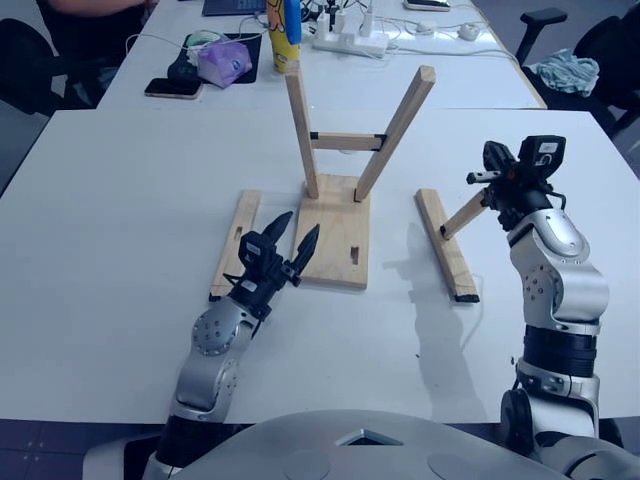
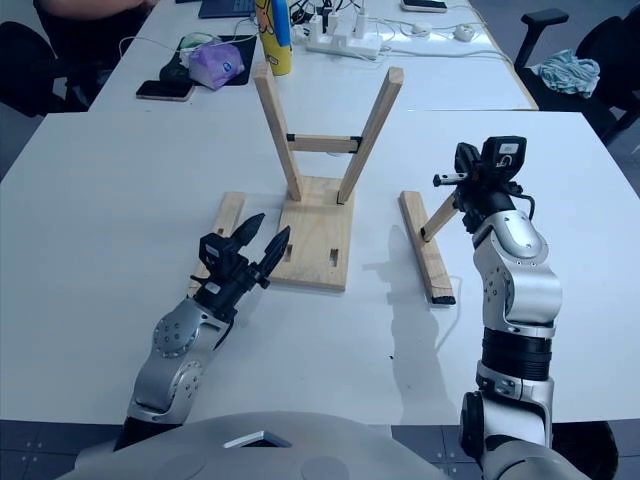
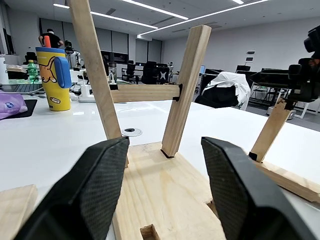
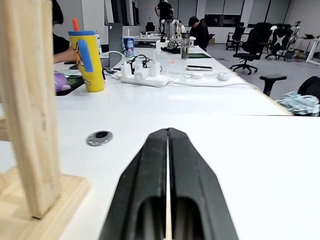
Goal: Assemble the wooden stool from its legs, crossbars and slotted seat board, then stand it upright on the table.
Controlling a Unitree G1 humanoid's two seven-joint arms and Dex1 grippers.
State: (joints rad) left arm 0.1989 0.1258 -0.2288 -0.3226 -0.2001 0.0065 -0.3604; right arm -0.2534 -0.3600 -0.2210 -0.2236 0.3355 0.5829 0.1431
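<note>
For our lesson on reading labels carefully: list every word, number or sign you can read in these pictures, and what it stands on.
No text here can be read.
Cup: a cartoon picture, no readable words.
Pouch: small print, too blurred to read.
Sticker on the right arm's camera: too small to read.
Seat board: no print.

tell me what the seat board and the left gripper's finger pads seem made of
Seat board: pale wood, apparently unvarnished; grain lines show and the surface looks matte. Left gripper finger pads: black with a fine dimpled texture, likely rubber or a soft plastic; the look can't settle which.
</note>
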